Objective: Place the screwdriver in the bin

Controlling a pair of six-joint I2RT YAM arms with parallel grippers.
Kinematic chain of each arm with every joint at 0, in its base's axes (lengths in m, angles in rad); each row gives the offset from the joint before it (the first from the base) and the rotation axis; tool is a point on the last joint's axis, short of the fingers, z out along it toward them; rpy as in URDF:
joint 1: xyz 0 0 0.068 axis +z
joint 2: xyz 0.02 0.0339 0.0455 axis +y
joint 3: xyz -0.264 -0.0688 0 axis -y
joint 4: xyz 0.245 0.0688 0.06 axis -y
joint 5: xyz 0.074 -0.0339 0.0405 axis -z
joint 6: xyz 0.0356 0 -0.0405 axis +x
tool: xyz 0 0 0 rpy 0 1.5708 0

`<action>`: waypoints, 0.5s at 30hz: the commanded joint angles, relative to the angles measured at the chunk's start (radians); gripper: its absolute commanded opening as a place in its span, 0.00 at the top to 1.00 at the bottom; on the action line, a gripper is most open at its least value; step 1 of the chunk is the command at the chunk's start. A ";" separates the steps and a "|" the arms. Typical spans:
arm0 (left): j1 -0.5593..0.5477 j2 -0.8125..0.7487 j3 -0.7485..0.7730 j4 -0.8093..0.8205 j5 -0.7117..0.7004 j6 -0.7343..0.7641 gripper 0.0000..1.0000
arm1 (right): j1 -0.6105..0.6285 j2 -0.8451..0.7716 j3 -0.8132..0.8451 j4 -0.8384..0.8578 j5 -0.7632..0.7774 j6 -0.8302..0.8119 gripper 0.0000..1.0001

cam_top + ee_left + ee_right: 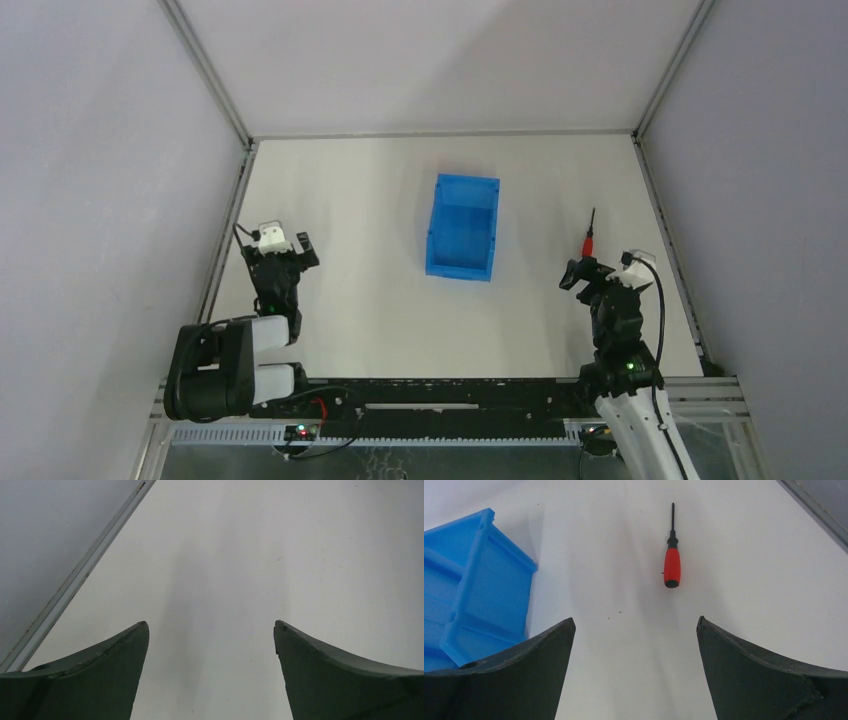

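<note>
So nearest the bases, the left gripper is parked on its own side with its jaws wide apart and nothing but bare table under it, so it's basically out of this one. The right gripper is also spread open and holding nothing, and it's clearly the closer arm. The screwdriver lies flat on the table just ahead of it, a touch right of the middle of the gap in the wrist view. Its long axis runs almost straight away from the gripper, red handle end nearest and black shaft pointing off toward the far edge. That looks handy to me, since the jaws open side to side and should close across the handle with little or no wrist twist, just a reach forward and down. Farther out and off to the left, well apart from the screwdriver, sits the bin, around mid-table, nothing in it as far as I can see. Nothing's been grabbed yet, so the pick is still ahead.
</note>
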 commanded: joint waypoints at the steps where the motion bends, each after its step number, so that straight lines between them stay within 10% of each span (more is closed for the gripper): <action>1: 0.004 -0.014 0.043 0.071 0.011 0.001 0.00 | 0.005 0.022 0.016 0.051 0.019 0.034 0.00; 15: 0.004 -0.015 0.042 0.070 0.009 0.001 0.00 | -0.203 0.893 0.721 -0.296 -0.145 0.010 0.00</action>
